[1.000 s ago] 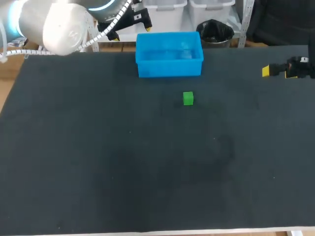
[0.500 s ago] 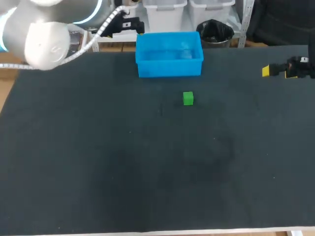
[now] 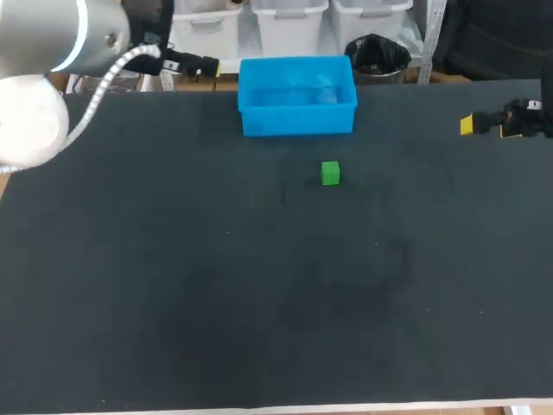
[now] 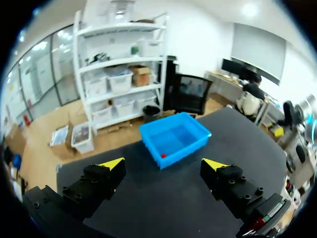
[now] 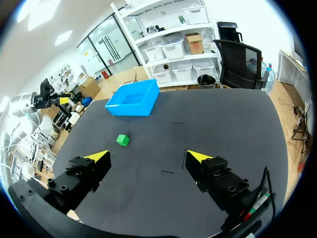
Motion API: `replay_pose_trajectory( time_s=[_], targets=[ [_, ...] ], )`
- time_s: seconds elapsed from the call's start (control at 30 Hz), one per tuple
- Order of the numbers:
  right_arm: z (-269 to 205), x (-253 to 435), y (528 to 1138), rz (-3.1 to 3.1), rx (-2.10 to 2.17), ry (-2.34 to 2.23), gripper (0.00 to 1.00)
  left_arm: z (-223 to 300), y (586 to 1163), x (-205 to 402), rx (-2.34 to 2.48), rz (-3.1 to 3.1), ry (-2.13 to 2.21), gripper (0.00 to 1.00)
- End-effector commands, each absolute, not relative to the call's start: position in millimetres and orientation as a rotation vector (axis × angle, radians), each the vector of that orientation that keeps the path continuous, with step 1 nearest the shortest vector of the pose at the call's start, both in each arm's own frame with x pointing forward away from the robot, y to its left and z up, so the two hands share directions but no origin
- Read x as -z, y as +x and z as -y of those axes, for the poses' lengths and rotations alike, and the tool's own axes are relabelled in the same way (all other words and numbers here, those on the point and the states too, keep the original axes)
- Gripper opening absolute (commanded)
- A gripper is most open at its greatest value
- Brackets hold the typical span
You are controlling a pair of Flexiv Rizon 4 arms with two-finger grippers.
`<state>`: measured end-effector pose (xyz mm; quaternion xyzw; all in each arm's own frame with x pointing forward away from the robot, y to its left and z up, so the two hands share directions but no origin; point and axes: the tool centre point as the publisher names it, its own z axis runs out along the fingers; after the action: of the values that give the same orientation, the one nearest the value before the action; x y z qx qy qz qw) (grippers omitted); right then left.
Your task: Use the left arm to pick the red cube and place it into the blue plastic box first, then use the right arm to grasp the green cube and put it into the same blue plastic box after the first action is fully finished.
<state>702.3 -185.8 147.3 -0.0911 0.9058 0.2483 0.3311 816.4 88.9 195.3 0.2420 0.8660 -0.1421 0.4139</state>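
1. As it did a second ago, the green cube [image 3: 330,173] sits on the dark counter [image 3: 259,303], nearer than the blue plastic box and apart from it, with nothing touching it.
2. Farther back, at the counter's right edge, the right pincer [image 3: 467,125] hangs in the same spot as before. Its wrist view shows the yellow-tipped fingers spread wide with nothing between them, and the green cube lies well ahead, toward the left finger.
3. The blue plastic box [image 3: 297,95] stands upright at the far edge of the counter, where it was in the earlier frames. In the left wrist view the red cube [image 4: 163,155] lies inside it, close to the wall that faces that pincer.
4. The left pincer [image 3: 207,65] has drawn back. A second ago it was by the box's far left corner; now it is well left of the box, past the counter's far edge. Its fingers are spread apart and carry nothing.
5. The left arm [image 3: 34,121] has swung with it, its pale joint now lower and at the picture's left side.
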Motion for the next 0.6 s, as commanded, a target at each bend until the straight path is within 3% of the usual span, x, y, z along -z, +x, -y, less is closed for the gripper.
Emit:
replay_pose_trajectory(
  time_s=[0.03,0.6],
  targets=[
    [185.8,-147.7,702.2,-2.368,-0.648,-0.237,1.00,-104.5,800.0,-199.8,0.692,-2.116,0.827,1.00],
    [185.8,-147.7,702.2,-2.368,-0.648,-0.237,1.00,-127.3,766.4,-198.9,0.706,-1.984,1.190,1.00]
  ],
)
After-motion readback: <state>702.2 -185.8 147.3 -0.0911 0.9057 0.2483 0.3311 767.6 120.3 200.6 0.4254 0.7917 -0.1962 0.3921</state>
